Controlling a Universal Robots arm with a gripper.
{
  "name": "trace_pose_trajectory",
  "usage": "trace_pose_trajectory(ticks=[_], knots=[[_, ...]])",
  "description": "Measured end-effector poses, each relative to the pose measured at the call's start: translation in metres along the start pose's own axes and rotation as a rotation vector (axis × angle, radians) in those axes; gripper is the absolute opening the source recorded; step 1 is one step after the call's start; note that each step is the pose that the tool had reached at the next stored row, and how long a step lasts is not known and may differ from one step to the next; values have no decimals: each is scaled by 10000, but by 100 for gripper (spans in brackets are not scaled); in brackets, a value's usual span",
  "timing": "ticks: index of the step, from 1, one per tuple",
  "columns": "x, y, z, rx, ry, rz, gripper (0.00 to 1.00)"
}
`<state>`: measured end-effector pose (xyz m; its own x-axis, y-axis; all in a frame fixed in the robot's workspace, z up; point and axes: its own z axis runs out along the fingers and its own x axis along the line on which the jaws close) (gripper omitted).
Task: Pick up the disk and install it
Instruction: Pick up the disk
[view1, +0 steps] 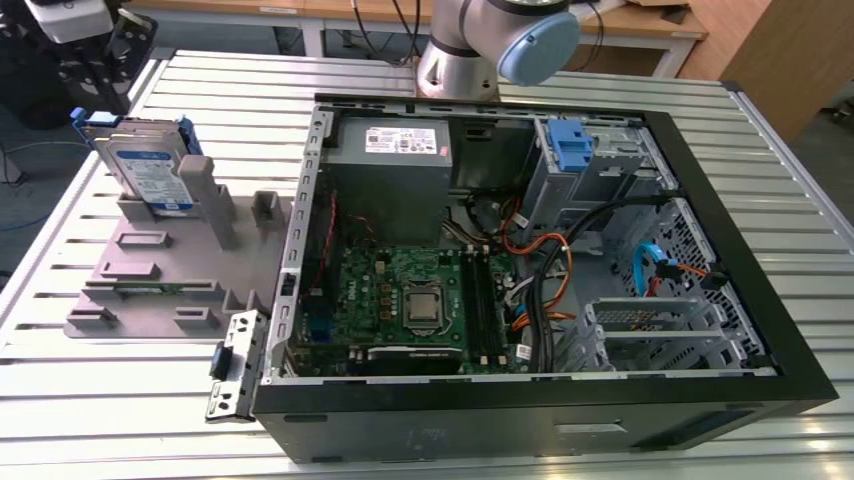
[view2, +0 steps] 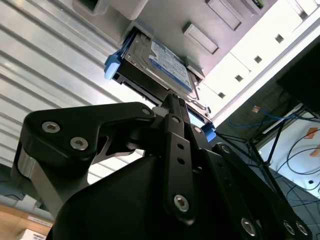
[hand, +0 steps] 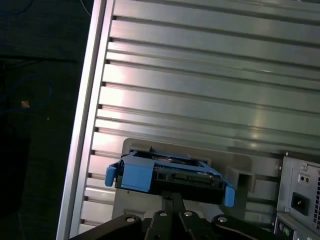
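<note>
The claw is closed with nothing in it. The disk stands just in front of its tips, upright in a grey stand on the tabletop. It is not picked up yet. Putting it in the computer is not done.

The disk stands on edge in a grey holder on the ribbed table; the gripper is just beside it.

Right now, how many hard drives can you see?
1. The disk stands upright in the grey holder at the exterior view's left, outside the computer case; both wrist views show it. More may sit hidden in the case's bays.
</note>
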<state>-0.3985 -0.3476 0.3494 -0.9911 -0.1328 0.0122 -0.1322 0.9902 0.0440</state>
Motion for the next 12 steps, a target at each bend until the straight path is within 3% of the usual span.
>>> trace_pose_trajectory(ticks=[12], knots=[[0,0,0,26,95,-2141,11]])
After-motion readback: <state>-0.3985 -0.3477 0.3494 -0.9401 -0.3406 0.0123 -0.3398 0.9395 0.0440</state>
